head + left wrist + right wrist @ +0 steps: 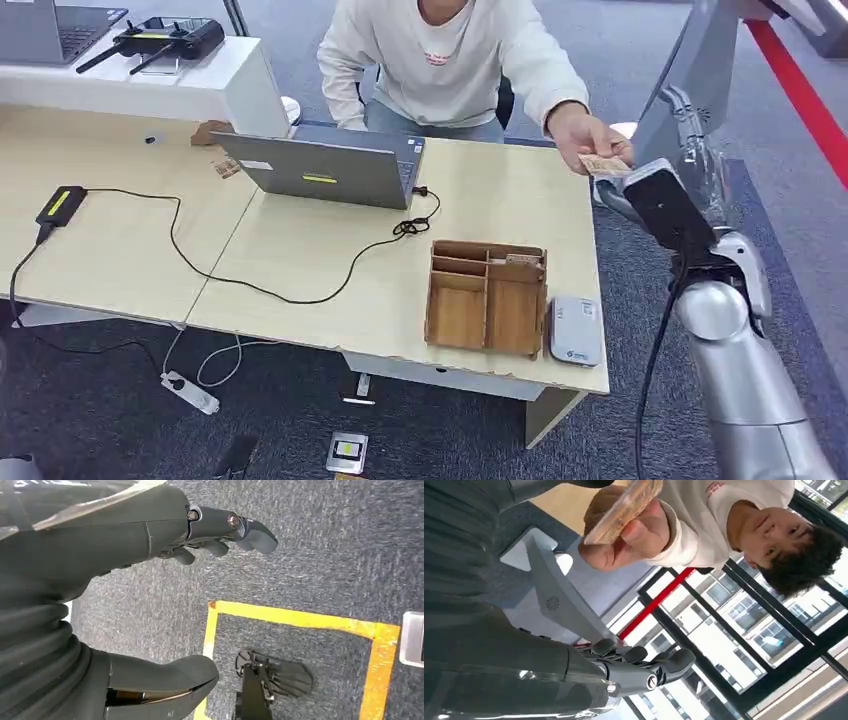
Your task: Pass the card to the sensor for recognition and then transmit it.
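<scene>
A seated person's hand (585, 135) holds out the card (604, 165) beside the raised right robot hand (639, 662), fingers apart and empty. Thin, stiff and light, it likely needs pinching by its free edge. The left robot hand (220, 535) hangs spread, holding nothing.

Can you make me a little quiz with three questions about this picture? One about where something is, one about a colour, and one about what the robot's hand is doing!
1. Where is the white card reader?
A. On the desk beside the wooden organizer
B. On top of the laptop
C. On the floor

2. What colour is the tape on the floor in the left wrist view?
A. Blue
B. Yellow
C. Green

3. Who is holding the card right now?
A. The robot's left hand
B. Nobody; it lies on the desk
C. A person's hand, held out near the robot's right hand

Answers:
1. A, the reader sits at the desk's near edge right next to the organizer.
2. B, a yellow line runs across the grey carpet.
3. C, the person's fingers pinch the card, while the robot's right hand holds nothing.
</scene>
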You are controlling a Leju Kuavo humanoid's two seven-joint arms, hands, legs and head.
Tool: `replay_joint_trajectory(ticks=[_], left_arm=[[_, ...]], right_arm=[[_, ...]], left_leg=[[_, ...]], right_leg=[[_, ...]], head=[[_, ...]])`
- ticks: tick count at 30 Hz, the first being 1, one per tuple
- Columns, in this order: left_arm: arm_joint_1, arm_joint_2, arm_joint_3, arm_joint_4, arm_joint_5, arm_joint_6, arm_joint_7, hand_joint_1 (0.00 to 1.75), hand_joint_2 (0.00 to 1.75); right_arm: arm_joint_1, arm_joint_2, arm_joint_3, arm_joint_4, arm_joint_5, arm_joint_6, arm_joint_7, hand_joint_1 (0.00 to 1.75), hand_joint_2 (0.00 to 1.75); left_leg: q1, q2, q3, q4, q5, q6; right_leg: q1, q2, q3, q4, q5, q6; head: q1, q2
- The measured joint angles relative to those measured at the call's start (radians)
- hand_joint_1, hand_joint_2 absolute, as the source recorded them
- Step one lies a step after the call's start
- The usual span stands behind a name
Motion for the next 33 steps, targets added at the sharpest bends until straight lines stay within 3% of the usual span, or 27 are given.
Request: replay_joint_trajectory(ticks=[8, 10, 33], left_arm=[[-0.002, 0.000, -0.001, 0.010, -0.005, -0.010, -0.010, 0.00, 1.75], [-0.003, 0.000, -0.001, 0.011, -0.005, -0.014, -0.010, 0.00, 1.75], [-0.004, 0.012, -0.002, 0.011, 0.003, -0.028, 0.023, 0.00, 1.75]], right_arm=[[0.004, -0.010, 0.007, -0.034, 0.020, 0.024, 0.009, 0.00, 1.75], [0.002, -0.008, 0.010, -0.036, 0.019, 0.026, 0.008, 1.75, 1.75], [-0.018, 0.013, 0.020, -0.025, -0.031, 0.026, -0.017, 1.75, 1.75]], left_leg=[[0.000, 0.000, 0.000, 0.000, 0.000, 0.000], [0.000, 0.000, 0.000, 0.000, 0.000, 0.000], [0.000, 0.000, 0.000, 0.000, 0.000, 0.000]], right_leg=[[0.000, 0.000, 0.000, 0.000, 0.000, 0.000], [0.000, 0.000, 0.000, 0.000, 0.000, 0.000], [0.000, 0.000, 0.000, 0.000, 0.000, 0.000]], head=[[0.000, 0.000], [0.000, 0.000], [0.000, 0.000]])
